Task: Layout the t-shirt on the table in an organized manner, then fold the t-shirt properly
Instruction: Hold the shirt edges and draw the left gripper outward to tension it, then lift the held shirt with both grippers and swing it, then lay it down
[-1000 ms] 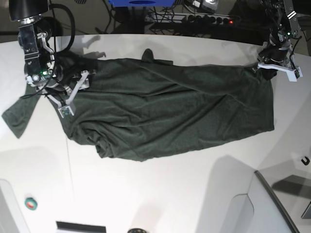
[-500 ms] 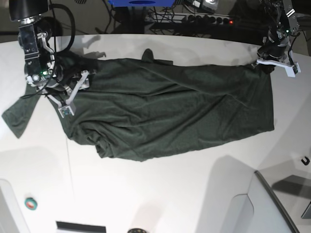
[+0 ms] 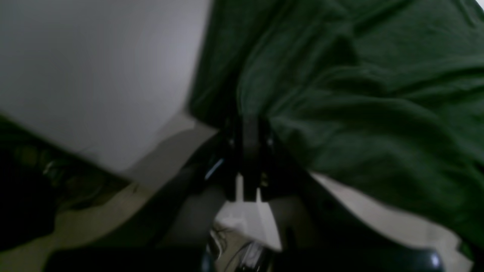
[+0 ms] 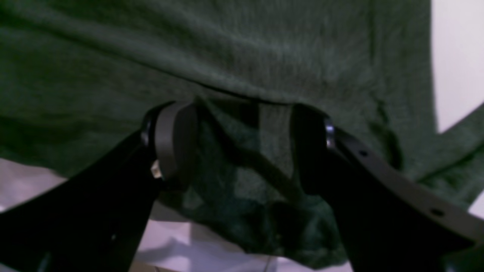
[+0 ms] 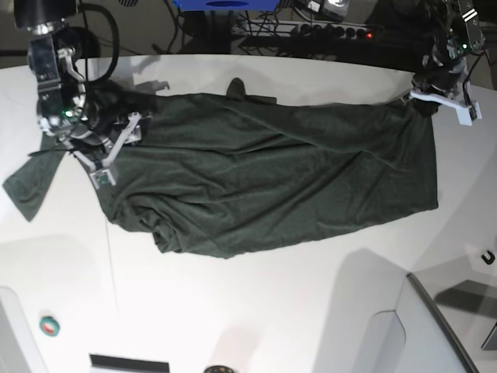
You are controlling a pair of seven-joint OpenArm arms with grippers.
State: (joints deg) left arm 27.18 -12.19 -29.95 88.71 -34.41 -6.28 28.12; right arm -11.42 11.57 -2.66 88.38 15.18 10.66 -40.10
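You're mid-layout: the t-shirt (image 5: 272,179) lies rumpled across the table (image 5: 256,311). Right gripper (image 4: 242,147) straddles a fold, jaws apart. Farther back, left gripper (image 5: 423,101) looks clamped on the corner; pull outward next.

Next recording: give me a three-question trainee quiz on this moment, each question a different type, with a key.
1. True or false: the left end effector is shut on a corner of the t-shirt.
2. Multiple choice: the right end effector is (A) shut on bare table, (B) open with shirt fabric between its fingers, (C) clear of the cloth.
3. Fill in: in the base view, a small round green-and-red object sits on the table near the lower ____ corner.

Key: 1 true; 2 B; 3 left.
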